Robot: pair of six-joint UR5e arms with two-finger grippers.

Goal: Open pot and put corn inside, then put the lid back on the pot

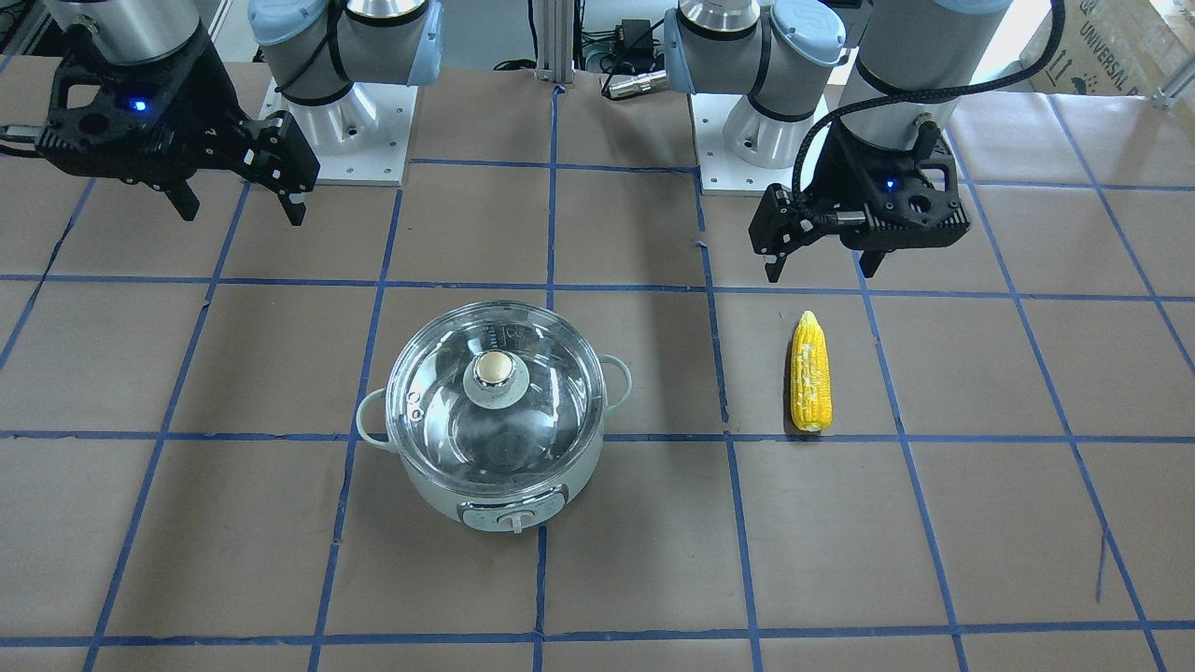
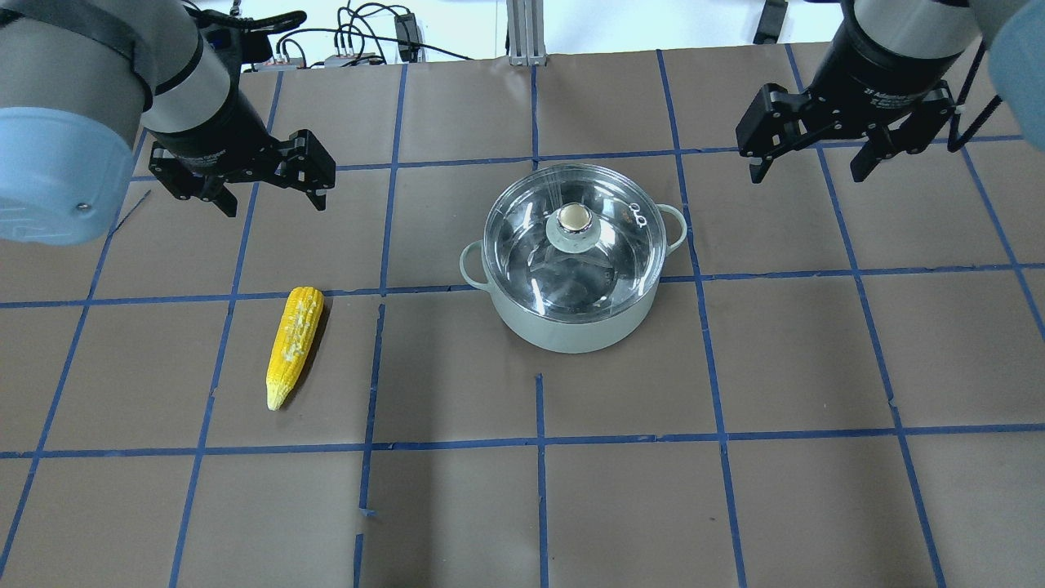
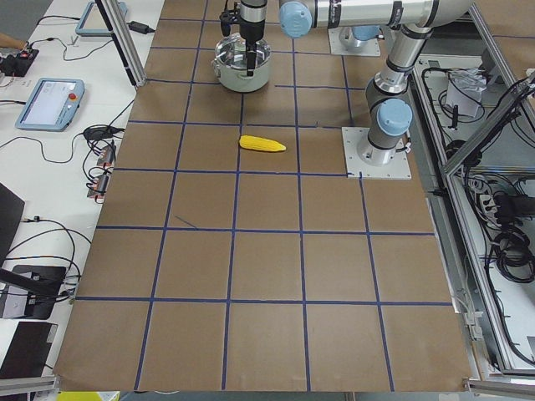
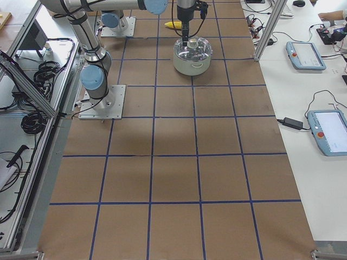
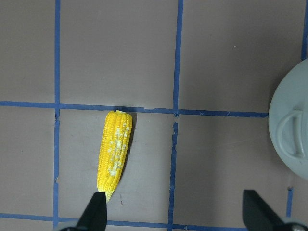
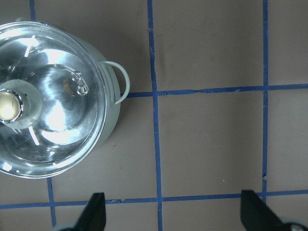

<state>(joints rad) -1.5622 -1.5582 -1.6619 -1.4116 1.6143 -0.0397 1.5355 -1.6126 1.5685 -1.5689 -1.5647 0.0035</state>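
Yellow corn (image 2: 295,343) flat on the brown table (image 2: 735,490), on the robot's left side, well apart from the pot (image 2: 571,331). Pale tip toward the robot. Nothing touching it.

Mint-green pot near the middle, with the glass lid (image 2: 522,253) sitting on top and the gold knob (image 2: 574,217) right in the centre. Not opened yet, so no step done so far.

Up in the air near the corn, the left gripper (image 2: 273,196), jaws wide apart, holding nothing. Up in the air on the other side of the pot, the right gripper (image 2: 808,167), jaws wide apart too, also empty.

Likely first: reach for the knob and lift the lid off.

Things to watch out for:

Small, shiny, round knob, easy to slip out of a loose pinch. Could drop the glass lid and crack it, or bang it on the pot.

Off-centre grab. Could tip the lid or drag the whole pot along the table.

Lid set down too close to the corn. Could knock the corn and roll it away.

Round corn. Could roll or spin when squeezed from the wrong side. Better to pinch across the middle.

Corn shorter than the pot's width, by the look of it. Could still get caught on the rim instead of dropping in. Then no way for the lid to sit flat.

Two arms over one pot. Could bump each other when coming in together.
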